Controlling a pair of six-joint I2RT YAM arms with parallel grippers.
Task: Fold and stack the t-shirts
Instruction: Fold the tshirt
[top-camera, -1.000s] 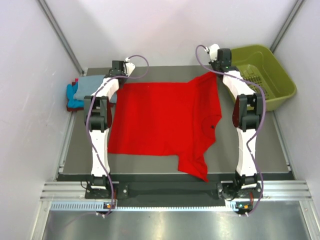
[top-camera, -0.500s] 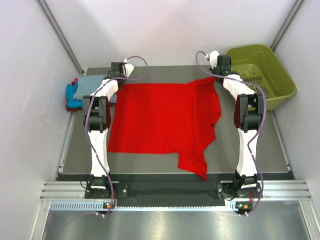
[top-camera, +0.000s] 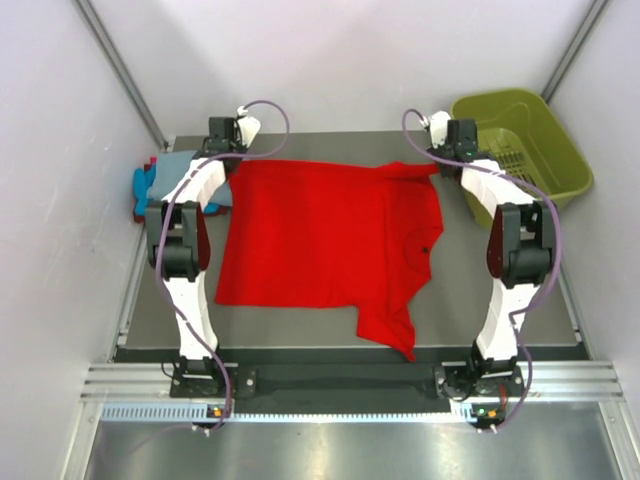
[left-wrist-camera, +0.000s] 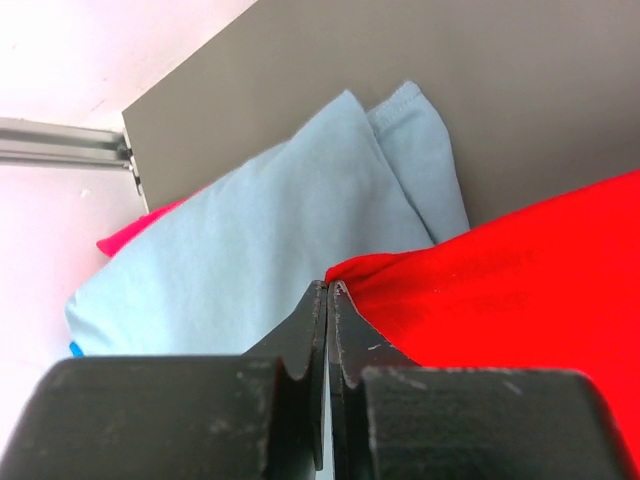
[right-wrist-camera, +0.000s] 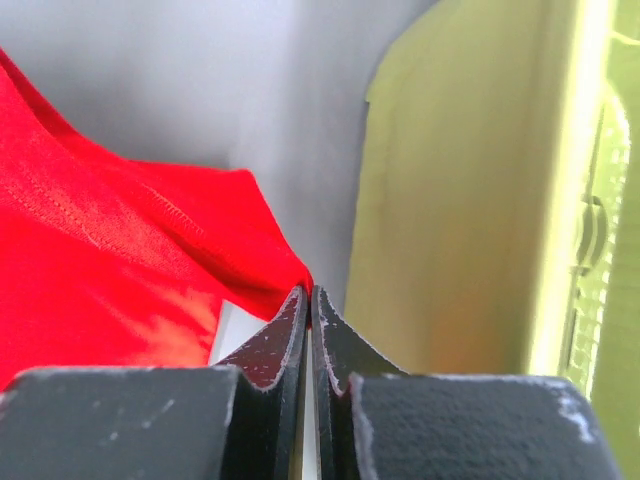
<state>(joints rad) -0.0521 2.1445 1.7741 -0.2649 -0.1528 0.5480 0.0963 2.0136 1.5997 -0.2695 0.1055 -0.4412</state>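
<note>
red t-shirt lies spread flat on the table, one sleeve trailing toward the near edge. left gripper is pressed tight on its far left corner. right gripper pinches the far right corner, just beside the green basket. folded grey-blue t-shirt sits far left.

A robot lab cell is showing here: white panels are enclosing a grey table, and an aluminium rail along the frame's bottom is carrying the left arm and right arm.
</note>
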